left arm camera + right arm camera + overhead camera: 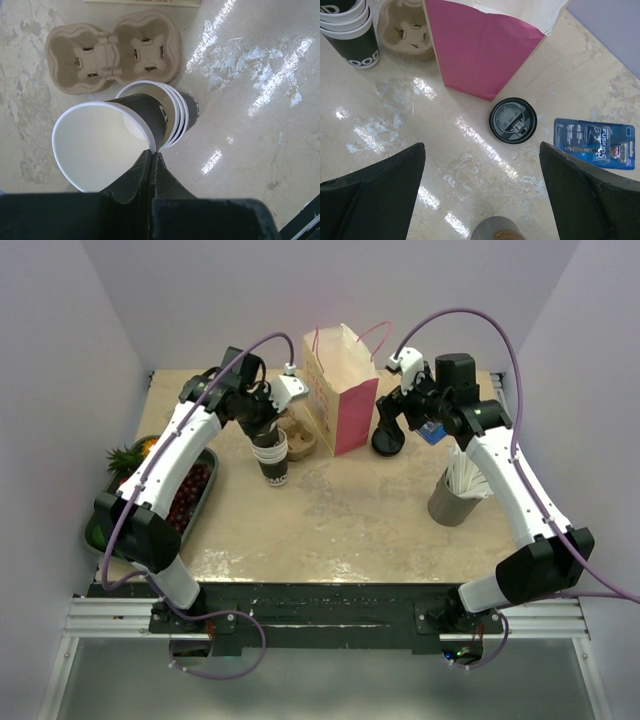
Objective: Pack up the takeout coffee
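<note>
Left gripper: jaws together, clamped on the wall of a lidless paper cup, one finger inside the rim and one outside. The cup hangs tilted just ahead of the fingertips. Its lower end lies over the mouth of the cup stack beyond; whether it is clear of the stack cannot be told. A rim pinch suits peeling a single cup off nested ones. Further ahead of this gripper lies the pulp carrier, both wells vacant.

Right gripper: jaws wide apart, holding nothing, poised above the table. A loose black lid lies flat just ahead of the fingers and slightly to one side. Judgement: the wide spread is ready for a grasp. The pink bag stands beyond the lid; a razor pack lies beside it.

Takeout coffee: no lidded cup appears in any view. Judgement: cup and lid are not yet joined, so packing is at an early stage.
</note>
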